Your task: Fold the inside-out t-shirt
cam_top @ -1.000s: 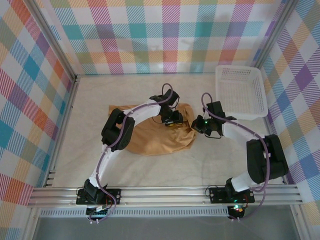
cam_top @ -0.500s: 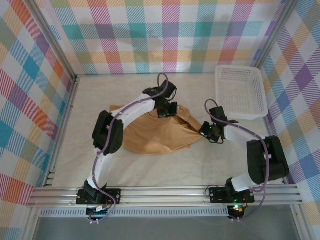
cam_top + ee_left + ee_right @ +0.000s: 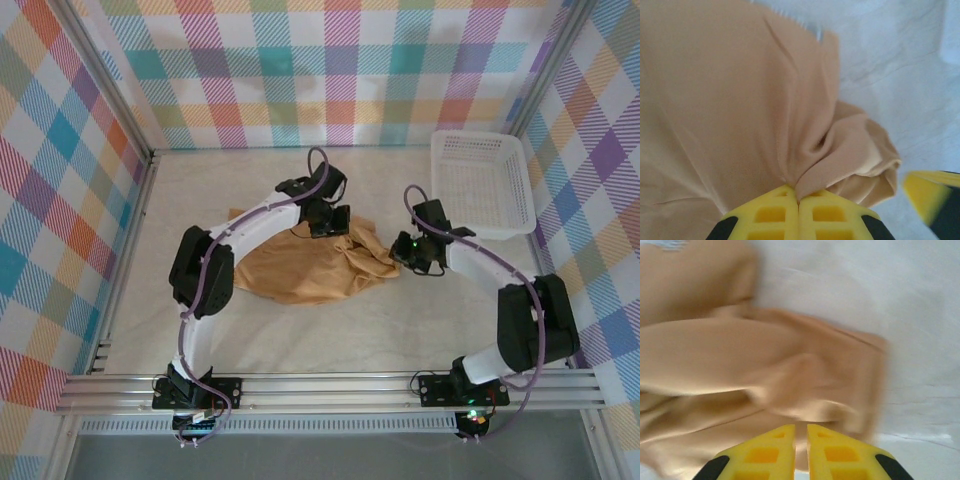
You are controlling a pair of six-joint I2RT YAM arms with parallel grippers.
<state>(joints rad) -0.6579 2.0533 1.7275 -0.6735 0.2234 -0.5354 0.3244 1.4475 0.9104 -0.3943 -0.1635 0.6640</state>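
The left gripper (image 3: 798, 199) has its yellow fingers pressed together on a pinch of the plain tan, soft-fabric short-sleeved t-shirt (image 3: 730, 100). Creases fan away from the tips, which suggests the pinch is there to lift a layer and carry it over. Ahead of those tips the garment spreads wide. To their right, a bunched corner rolls onto the white padded tabletop (image 3: 900, 75). The right gripper (image 3: 800, 429) shows its fingers nearly together with a thin slit between them; I cannot tell whether any cloth sits in it. Just beyond its tips lies a blurred fold of the shirt, likely the edge it tends. Well apart from both sets of fingers stands a white plastic mesh basket (image 3: 480, 185).
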